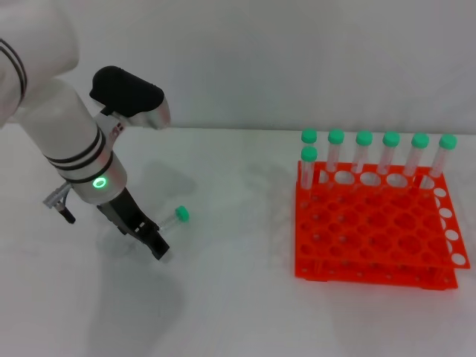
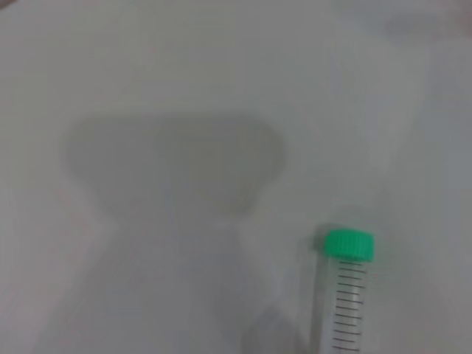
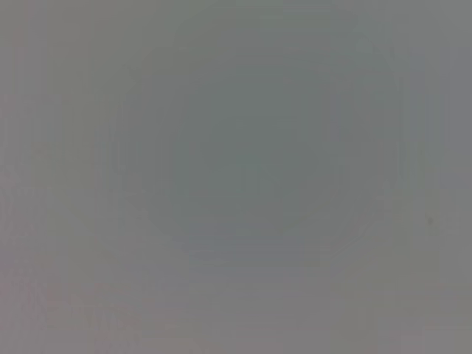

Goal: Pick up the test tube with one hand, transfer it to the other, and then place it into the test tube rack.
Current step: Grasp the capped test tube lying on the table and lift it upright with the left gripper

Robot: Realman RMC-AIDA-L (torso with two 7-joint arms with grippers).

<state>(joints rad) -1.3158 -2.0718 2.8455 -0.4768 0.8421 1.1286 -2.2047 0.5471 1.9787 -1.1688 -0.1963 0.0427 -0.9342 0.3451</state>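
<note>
The test tube (image 1: 175,223) lies on the white table, its green cap pointing to the back right. In the left wrist view it (image 2: 345,295) shows close up, with black graduation marks under its cap. My left gripper (image 1: 155,244), on the green-lit arm, is low over the table at the tube's bottom end. The orange-red test tube rack (image 1: 372,238) stands to the right, well apart from the tube. My right arm and its gripper are out of view; the right wrist view shows only plain grey.
Several green-capped tubes (image 1: 363,152) stand upright in the rack's back row, and one more (image 1: 309,167) stands just in front of them at the left end. A pale wall runs behind the table.
</note>
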